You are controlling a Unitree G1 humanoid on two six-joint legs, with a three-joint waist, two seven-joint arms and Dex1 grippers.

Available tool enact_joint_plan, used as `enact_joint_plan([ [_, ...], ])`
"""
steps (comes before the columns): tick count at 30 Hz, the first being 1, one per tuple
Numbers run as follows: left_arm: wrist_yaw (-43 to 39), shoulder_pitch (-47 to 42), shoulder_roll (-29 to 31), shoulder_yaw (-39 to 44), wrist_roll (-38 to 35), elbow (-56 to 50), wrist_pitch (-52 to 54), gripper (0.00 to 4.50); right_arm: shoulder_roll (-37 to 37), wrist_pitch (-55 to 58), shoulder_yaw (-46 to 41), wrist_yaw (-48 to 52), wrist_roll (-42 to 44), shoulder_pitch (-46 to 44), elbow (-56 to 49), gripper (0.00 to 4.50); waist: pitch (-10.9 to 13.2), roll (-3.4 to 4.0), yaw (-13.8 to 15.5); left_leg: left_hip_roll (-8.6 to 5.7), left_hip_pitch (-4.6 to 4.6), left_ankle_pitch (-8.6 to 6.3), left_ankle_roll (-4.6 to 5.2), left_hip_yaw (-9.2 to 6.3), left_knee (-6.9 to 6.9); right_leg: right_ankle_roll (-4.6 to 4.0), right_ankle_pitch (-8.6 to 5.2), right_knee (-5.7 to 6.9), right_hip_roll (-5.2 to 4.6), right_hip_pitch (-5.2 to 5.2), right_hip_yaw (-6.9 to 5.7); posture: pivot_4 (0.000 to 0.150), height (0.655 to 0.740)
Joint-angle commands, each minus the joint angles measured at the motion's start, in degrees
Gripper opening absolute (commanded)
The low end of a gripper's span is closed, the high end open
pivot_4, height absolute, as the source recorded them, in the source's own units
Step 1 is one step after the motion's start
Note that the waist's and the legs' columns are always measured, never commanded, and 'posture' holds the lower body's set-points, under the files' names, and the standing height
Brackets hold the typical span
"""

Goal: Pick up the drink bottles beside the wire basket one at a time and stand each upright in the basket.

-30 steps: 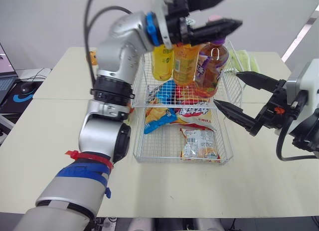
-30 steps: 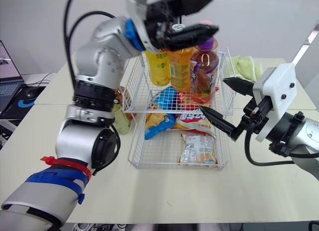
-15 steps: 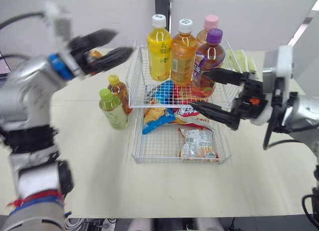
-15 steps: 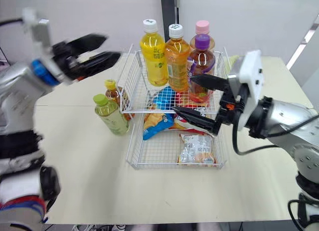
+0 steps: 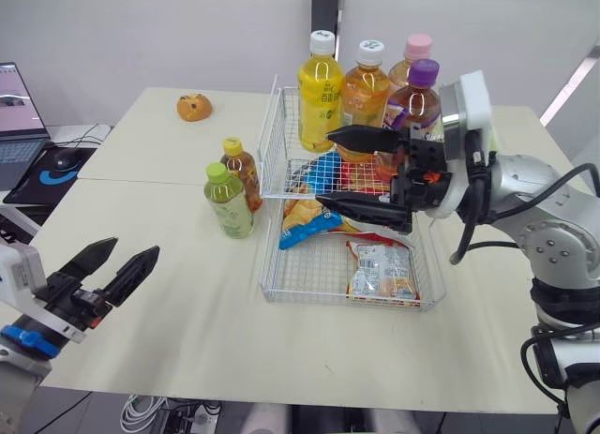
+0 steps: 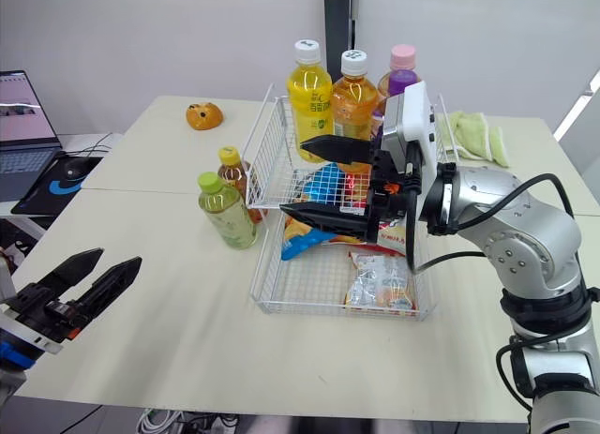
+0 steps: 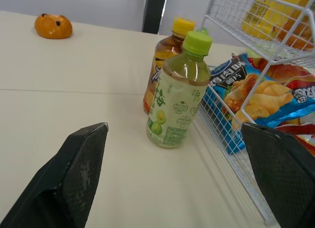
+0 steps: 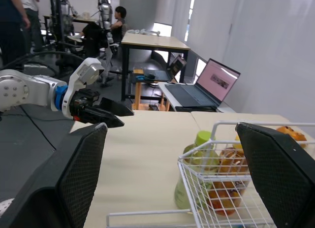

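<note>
Both head eyes are looking forward and down on the table, holding the wire basket near frame centre. The left wrist camera is sitting low and close, facing the green-capped bottle and the basket's side. The right wrist camera is gazing over the basket's rim at that bottle and the far left gripper.

Print was legible on the green-capped plastic drink bottle and the blue foil snack bag.
</note>
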Motion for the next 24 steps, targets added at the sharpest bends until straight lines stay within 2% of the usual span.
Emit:
enact_joint_plan([
  [1,2.7,-1.3,1.5,-2.1,-1.8,-2.3,-2.5,4.48,0.4,-1.0,-1.2,1.3,-0.8,-1.7,-0.4,4.50,0.0,0.05,-0.1,0.00,0.13,-0.09,0.16,0.00,0.00,0.00,0.00,0.00,0.00,0.11,0.00,0.150,0.7400],
  [5,4.8,-9.8,5.6,-10.9,3.5,3.5,-5.4,4.48,0.0,-0.1,-1.9,0.6,-1.4,-1.1,-1.8,4.50,0.0,0.10,-0.1,0.00,0.67,-0.11,0.20,0.01,-0.17,-0.03,-0.01,-0.03,0.00,0.52,0.00,0.150,0.7400],
  [12,6.4,-28.4,6.8,-28.4,15.3,19.0,-13.0,4.48,-2.9,3.8,-5.7,-4.9,0.5,1.9,-8.2,4.50,0.0,0.11,-0.4,-0.03,0.59,-0.10,0.18,0.04,-0.18,-0.02,0.00,-0.07,0.01,0.46,0.02,0.150,0.7400],
  [17,6.0,-34.9,5.7,-34.4,19.9,26.8,-17.1,4.48,-4.9,5.9,-8.6,-7.1,2.0,2.9,-9.8,4.50,0.0,0.10,-0.9,-0.02,0.57,0.01,-0.02,0.14,-0.46,-0.02,-0.01,-0.15,0.01,0.31,0.10,0.150,0.7400],
  [22,6.1,-38.5,5.2,-36.3,22.7,32.2,-20.2,4.48,-6.0,7.1,-10.4,-9.4,3.4,3.8,-11.6,4.50,0.0,0.10,-1.3,-0.01,0.57,-0.05,0.08,0.13,-0.54,-0.02,-0.01,-0.14,0.01,0.27,0.09,0.150,0.7400],
  [24,6.2,-38.8,5.2,-36.2,23.3,33.0,-20.8,4.10,-6.1,7.4,-10.6,-10.1,3.6,4.0,-12.1,4.50,0.0,0.10,-1.4,-0.01,0.57,-0.08,0.15,0.13,-0.55,-0.02,-0.01,-0.14,0.01,0.26,0.09,0.150,0.7400],
])
